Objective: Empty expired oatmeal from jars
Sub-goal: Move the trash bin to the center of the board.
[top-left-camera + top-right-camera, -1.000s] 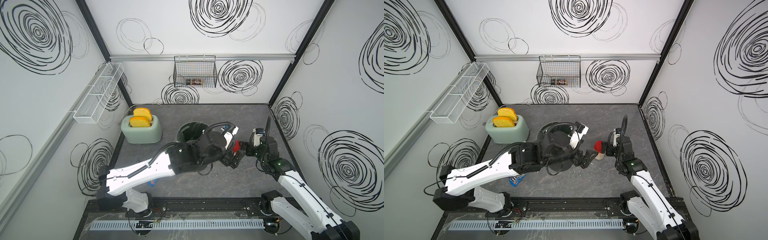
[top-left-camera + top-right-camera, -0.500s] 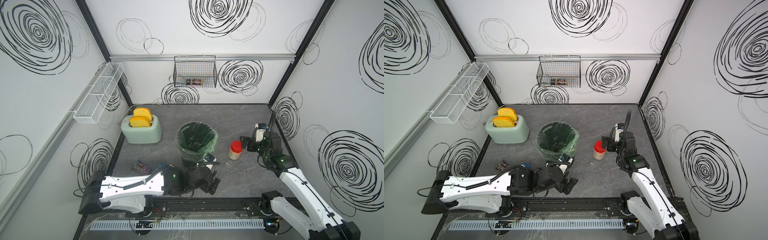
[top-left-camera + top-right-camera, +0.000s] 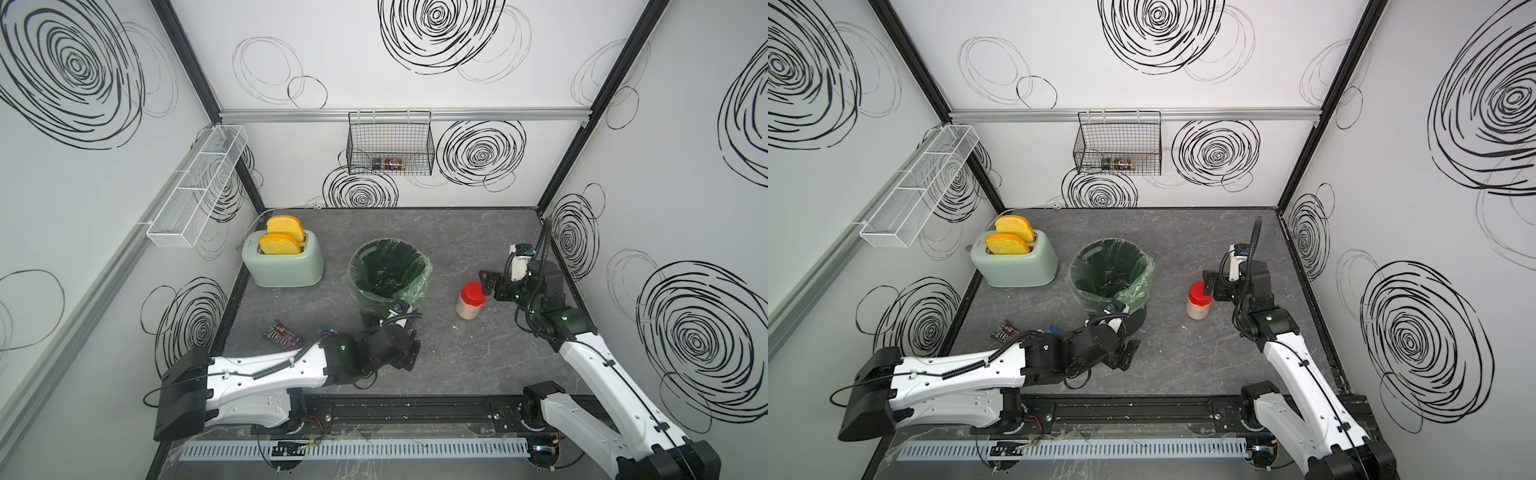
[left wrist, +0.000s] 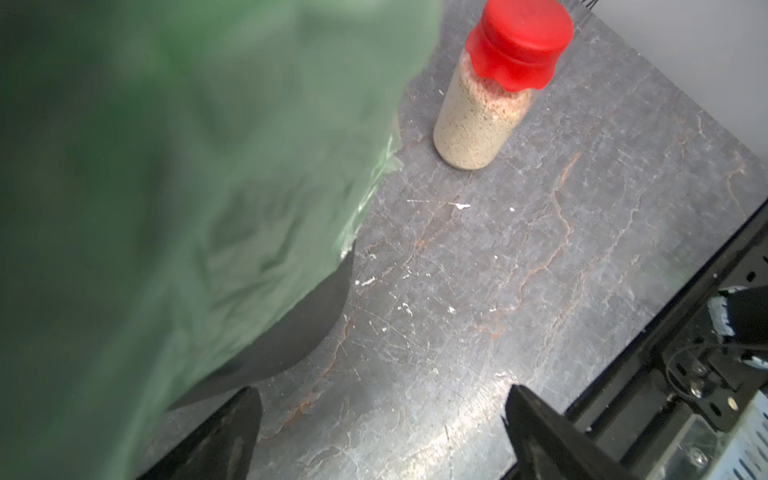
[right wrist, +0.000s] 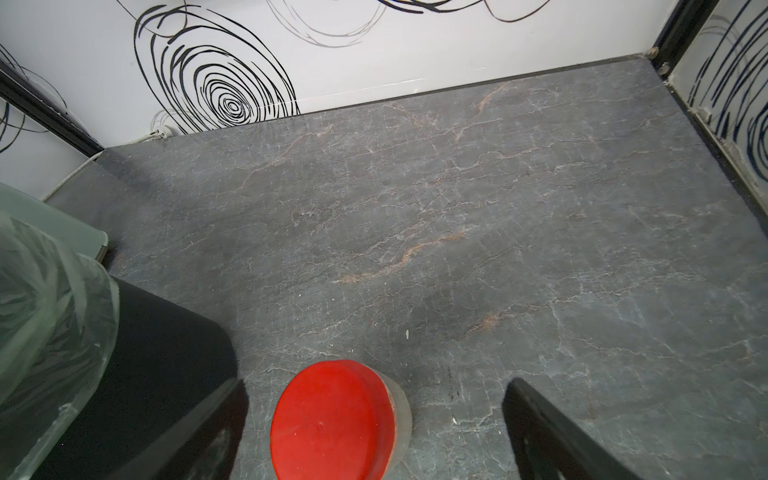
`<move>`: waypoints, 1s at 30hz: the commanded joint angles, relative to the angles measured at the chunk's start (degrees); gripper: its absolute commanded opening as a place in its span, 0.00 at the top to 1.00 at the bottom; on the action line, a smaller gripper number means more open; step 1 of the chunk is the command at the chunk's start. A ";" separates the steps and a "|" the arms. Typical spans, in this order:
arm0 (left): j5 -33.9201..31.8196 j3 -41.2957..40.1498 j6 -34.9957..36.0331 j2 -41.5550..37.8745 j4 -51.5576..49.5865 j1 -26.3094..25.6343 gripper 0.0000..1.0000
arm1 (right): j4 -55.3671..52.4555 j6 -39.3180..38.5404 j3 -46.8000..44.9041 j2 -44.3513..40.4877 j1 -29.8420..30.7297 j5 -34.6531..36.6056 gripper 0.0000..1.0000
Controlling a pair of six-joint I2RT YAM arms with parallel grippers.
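- Red plastic marks the target in both top views: the jar [image 3: 468, 302] [image 3: 1199, 301] stands upright on the grey table [image 3: 478, 357], with its lid [image 3: 473, 291] on top and well apart from the bin [image 3: 354, 266] beside it.
- The long axis of the jar is vertical and its mouth points straight up. It is still capped and full of oatmeal [image 3: 1198, 309], so I judge that no emptying has begun.
- The right gripper [image 3: 489, 286] [image 3: 1212, 286] sits just beside the jar above lid height, on the side toward the right wall, with its fingers spread and holding nothing.
- The left gripper [image 3: 411, 353] [image 3: 1129, 353] lies low by the front of the bin, also spread and empty, and clearly farther from the jar. The right arm is the nearer one for the pick.
- In the left wrist view, the jar [image 4: 482, 120] stands ahead of the open left gripper [image 4: 380, 390] with bare table between them. Pale oatmeal [image 4: 467, 129] fills it up to the lid [image 4: 519, 45]. The bin's green liner [image 4: 208, 166] fills the rest of the view, close and blurred.
- In the right wrist view, the lid [image 5: 332, 419] shows as a round disc seen from above, in the gap of the right gripper [image 5: 376, 382]. It is off-centre, much closer to one finger [image 5: 232, 399] than to the other.
- No finger touches the jar. The tips do not yet reach down past the lid.
- Judging from this, the grasp depends on centring the upright jar between the fingers before they close on its sides.
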 commanded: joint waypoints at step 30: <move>7.45 4.48 22.01 15.13 18.37 11.66 0.04 | -12.81 -7.30 8.59 11.44 4.36 1.68 0.02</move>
